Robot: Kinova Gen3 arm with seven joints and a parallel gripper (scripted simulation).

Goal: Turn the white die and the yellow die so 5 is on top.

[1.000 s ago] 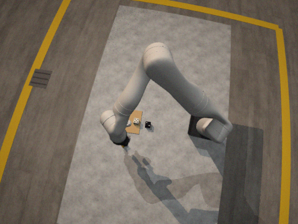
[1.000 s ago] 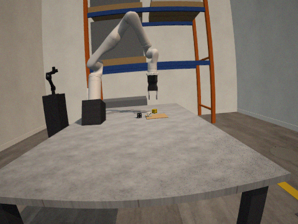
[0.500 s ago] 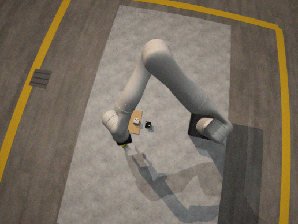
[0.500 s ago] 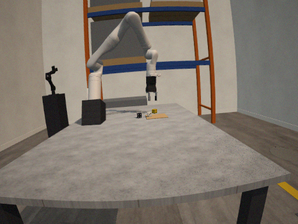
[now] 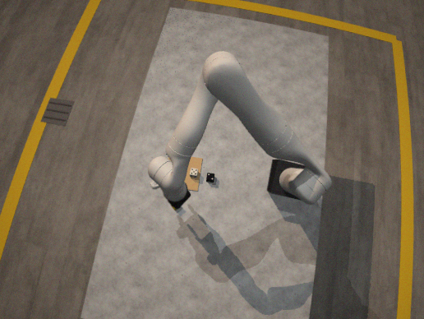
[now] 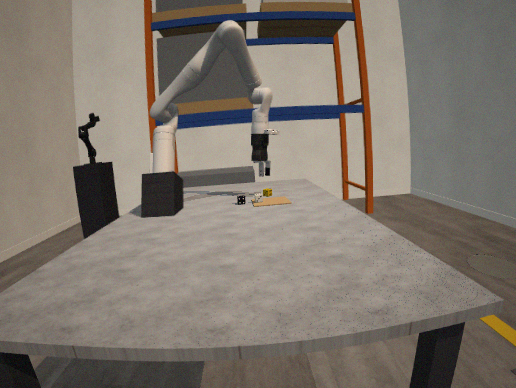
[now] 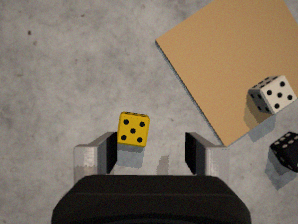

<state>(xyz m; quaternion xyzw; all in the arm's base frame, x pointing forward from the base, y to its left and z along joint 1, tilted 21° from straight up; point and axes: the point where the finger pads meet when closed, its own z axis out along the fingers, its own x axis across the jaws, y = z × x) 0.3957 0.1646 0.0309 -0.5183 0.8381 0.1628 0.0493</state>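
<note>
In the wrist view, the fingers (image 6: 265,169) stand spread above the yellow die (image 6: 267,192) (image 7: 133,129), left of centre on the desk (image 5: 242,185) (image 6: 250,260) (image 7: 60,65), presumably to carry it onto the mat (image 5: 195,185) (image 6: 280,202) (image 7: 215,65); its five already faces up, as does that of the white die (image 5: 194,172) (image 6: 258,197) (image 7: 278,95), at right.

The open claw (image 7: 151,146) shows at the bottom, its fingers wide apart. A yellow die (image 7: 133,130) with 5 on top rests on the grey desk (image 7: 55,75), off the mat, nearer the left-hand finger in the view. The tan mat (image 7: 220,65) lies at upper right, one corner pointing down. On it, near an edge, sits a white die (image 7: 275,95), 5 up. A black die (image 7: 287,151), partly cut off by the frame, rests beside the mat.
</note>
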